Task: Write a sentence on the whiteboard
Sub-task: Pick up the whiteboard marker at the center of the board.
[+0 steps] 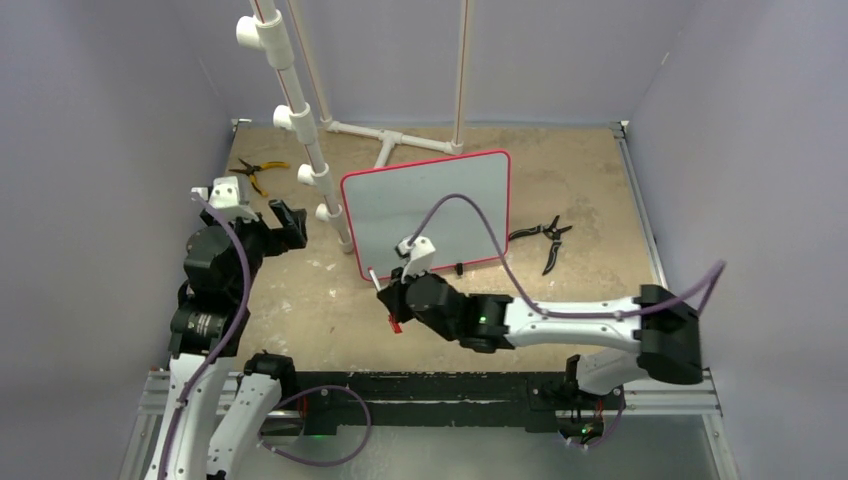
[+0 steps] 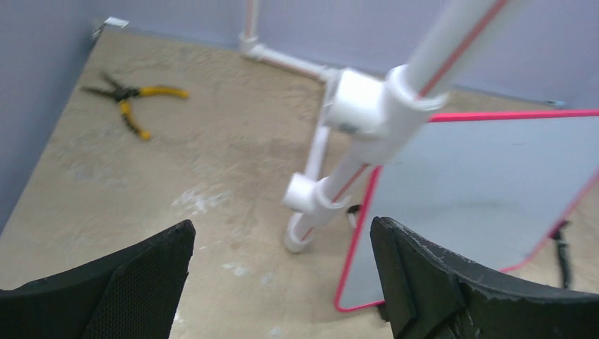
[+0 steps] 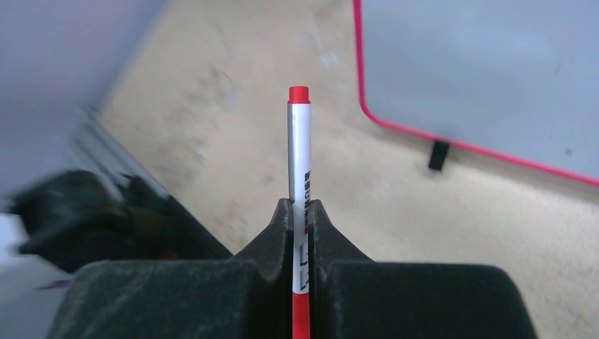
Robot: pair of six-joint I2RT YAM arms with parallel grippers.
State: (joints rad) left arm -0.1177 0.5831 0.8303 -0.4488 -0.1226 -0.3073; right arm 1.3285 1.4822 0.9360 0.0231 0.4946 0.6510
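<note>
Right gripper (image 3: 300, 212): jaws clamping tight on red-capped marker (image 3: 299, 141).
Left gripper (image 2: 282, 233): jaws gaping wide, gripping nothing.
Whiteboard (image 1: 400, 200): standing near the Right gripper.

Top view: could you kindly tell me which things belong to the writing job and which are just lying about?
For the job: whiteboard; red marker, clamped in the right gripper.
Lying about: yellow pliers; black pliers; white pipe frame.
</note>
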